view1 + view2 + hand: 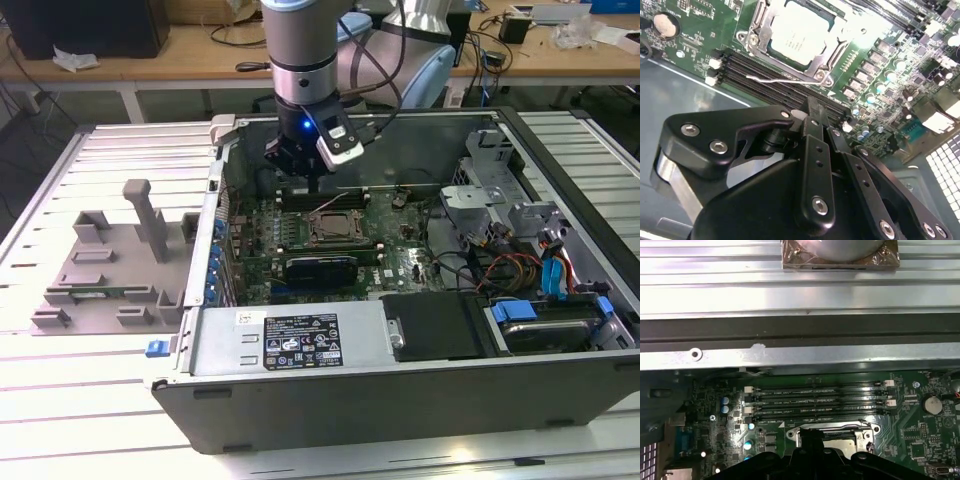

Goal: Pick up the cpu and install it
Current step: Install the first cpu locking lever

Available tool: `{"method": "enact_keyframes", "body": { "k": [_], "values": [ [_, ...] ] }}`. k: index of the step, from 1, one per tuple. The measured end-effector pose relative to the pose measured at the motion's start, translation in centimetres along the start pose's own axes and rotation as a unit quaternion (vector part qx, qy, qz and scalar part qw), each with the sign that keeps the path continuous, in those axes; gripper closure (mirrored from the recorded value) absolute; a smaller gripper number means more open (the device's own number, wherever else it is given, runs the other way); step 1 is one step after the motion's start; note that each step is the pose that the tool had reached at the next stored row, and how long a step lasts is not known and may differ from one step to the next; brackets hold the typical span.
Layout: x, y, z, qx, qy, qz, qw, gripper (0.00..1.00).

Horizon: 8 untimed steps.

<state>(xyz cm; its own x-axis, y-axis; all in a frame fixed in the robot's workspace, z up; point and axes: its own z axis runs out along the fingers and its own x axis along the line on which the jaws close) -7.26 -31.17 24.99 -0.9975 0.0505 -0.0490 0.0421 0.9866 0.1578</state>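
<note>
Exterior view: an open computer case [420, 400] lies on a slatted metal table [60, 420], with the green motherboard [395, 255] exposed in the middle of the frame. The arm [300, 50] descends from the top centre, and the gripper [293, 180] hangs just above the board's far edge, up and to the left of the socket [333, 228]. A grey fixture tray [110, 270] with upright posts sits at the left of the frame, outside the case and well apart from the gripper.

Second wrist view: the cpu [797, 35], a flat square chip with a silvery-white top, lies inside the socket's metal frame [752, 37] in the upper centre of the frame. A thin wire lever [785, 80] runs beside the frame's lower edge. The black memory slots [765, 82] lie between the socket and the gripper's dark linkage [815, 165], which occupies the lower half of the frame. The linkage arms converge to a single point, so the fingers appear drawn together with nothing held between them.

First wrist view: the memory slots [815, 400] run across the middle, with the socket [832, 435] at the bottom centre, partly hidden by the gripper [812, 450].
</note>
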Motion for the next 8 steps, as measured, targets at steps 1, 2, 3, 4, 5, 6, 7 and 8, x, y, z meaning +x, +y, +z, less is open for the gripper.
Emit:
{"method": "enact_keyframes", "body": {
  "k": [1, 2, 3, 4, 5, 6, 7, 8],
  "values": [
    [0.00, 0.00, 0.00, 0.0000, 0.0000, 0.000, 1.0000, 0.89],
    [-0.01, 0.00, 0.03, -0.0001, -0.0001, 0.000, 1.0000, 0.89],
    [-0.02, -0.01, 0.10, 0.0001, -0.0003, 0.000, 1.0000, 0.89],
    [-0.01, -0.03, 0.18, 0.0007, -0.0010, 0.001, 1.0000, 0.89],
    [-0.02, -0.05, 0.30, 0.0014, -0.0019, 0.003, 1.0000, 0.89],
    [-0.05, -0.07, 0.42, 0.0019, -0.0026, 0.004, 1.0000, 0.89],
    [-0.09, -0.08, 0.53, 0.0023, -0.0029, 0.006, 1.0000, 0.89],
    [-0.23, -0.10, 0.71, 0.0028, -0.0034, 0.008, 1.0000, 0.89]
  ]
}}
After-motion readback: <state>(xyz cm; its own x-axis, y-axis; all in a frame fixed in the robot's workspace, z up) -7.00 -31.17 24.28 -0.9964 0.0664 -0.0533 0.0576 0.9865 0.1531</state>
